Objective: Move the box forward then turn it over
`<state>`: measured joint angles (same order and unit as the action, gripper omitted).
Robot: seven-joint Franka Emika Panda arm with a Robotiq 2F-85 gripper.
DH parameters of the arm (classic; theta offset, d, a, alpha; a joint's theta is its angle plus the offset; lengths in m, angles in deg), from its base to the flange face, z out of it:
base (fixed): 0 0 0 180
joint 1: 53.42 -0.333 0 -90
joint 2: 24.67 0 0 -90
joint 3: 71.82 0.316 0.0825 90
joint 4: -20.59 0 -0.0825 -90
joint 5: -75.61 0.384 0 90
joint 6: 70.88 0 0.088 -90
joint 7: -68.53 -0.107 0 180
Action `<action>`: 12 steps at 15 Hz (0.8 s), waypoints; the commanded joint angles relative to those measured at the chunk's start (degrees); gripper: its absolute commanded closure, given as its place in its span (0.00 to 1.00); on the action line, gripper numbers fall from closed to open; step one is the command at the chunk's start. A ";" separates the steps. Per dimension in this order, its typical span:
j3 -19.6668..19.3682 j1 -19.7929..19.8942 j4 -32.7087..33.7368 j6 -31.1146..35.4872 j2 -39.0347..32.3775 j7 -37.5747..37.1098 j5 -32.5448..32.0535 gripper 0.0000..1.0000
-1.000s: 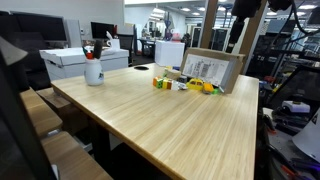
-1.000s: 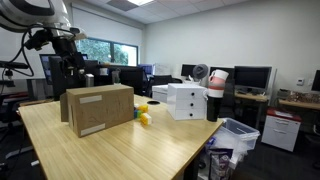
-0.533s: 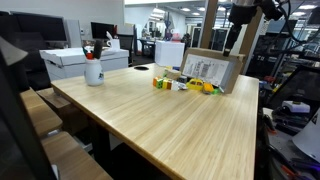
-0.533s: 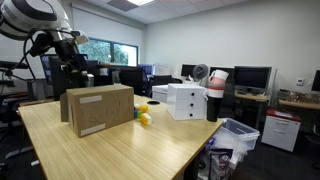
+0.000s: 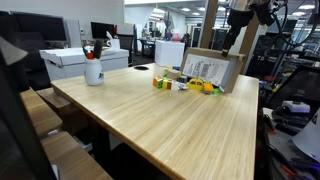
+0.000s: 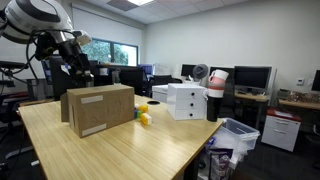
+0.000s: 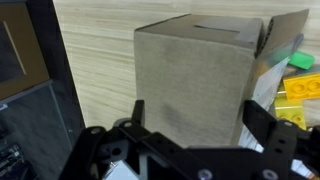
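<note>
On the wooden table (image 5: 170, 125) stands one cardboard box (image 5: 212, 70) beside several small toys (image 5: 185, 86); above it, the single gripper (image 7: 195, 130) gapes wide, empty.

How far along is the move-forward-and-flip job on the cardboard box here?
Done: nothing visible. The box stands on edge beside the toys, and nothing grips it. In hand: the open gripper hangs above it in the wrist view, jaws apart and touching nothing. Left: grasp the box, move it forward, turn it over.

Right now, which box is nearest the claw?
The brown cardboard box, on edge beside the toy blocks: it fills the wrist view ahead of the open claw. The white lidded box sits across the table.
</note>
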<state>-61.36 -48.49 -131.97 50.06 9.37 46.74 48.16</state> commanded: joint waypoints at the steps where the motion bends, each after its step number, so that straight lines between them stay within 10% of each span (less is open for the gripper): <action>1: 1.10 2.14 -0.19 1.40 -0.80 -4.76 -3.79 0.00; 12: 0.15 5.00 0.97 0.46 -1.46 -12.78 -9.59 0.00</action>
<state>-61.18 -44.48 -131.57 50.06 9.12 36.66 40.79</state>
